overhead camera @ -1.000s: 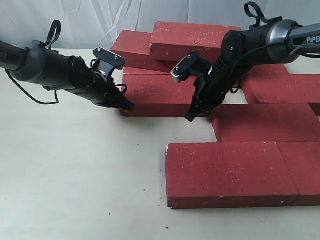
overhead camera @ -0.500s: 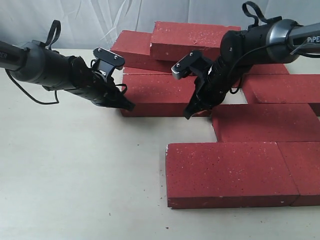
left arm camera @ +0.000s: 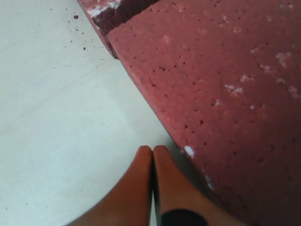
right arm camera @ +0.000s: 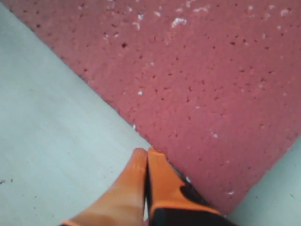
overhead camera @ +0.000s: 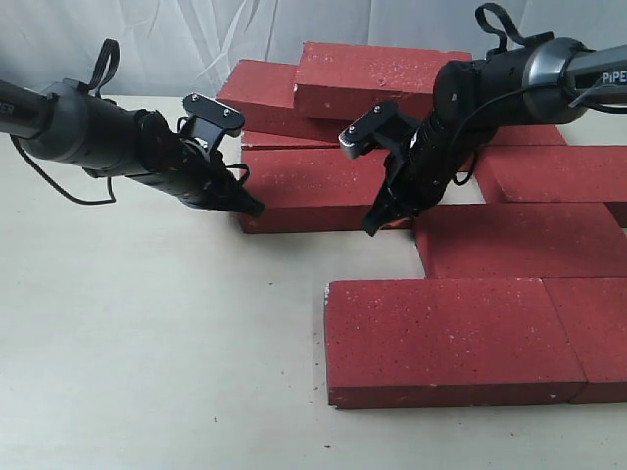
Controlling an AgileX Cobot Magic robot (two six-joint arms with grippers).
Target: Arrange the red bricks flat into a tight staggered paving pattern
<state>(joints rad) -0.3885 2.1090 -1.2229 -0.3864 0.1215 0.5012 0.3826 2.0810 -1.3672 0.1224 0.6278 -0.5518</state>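
- My left gripper sits low at the left end of the centre brick. In the left wrist view its orange fingers are pressed together with nothing between them. Their tips lie just beside that brick's edge, and I cannot tell whether they touch it.
- My right gripper points down at the front right corner of the same brick. In the right wrist view its fingers are also clamped together and empty, with the tips right at the brick's edge beside a corner.
- The centre brick lies flat on the pale table between the two grippers, its long side running across the exterior view.
- Behind it the rear bricks are piled higher than the rest, one overlapping the other.
- To the right, the right-hand brick lies flat, roughly in line with the centre brick. My right arm hides part of the space between them.
- The middle-row brick lies flat in front of that one, its left end near the right gripper's tip.
- Nearest the camera, the front brick and the front-right brick lie flat and butt end to end. The second is cut off by the frame edge.
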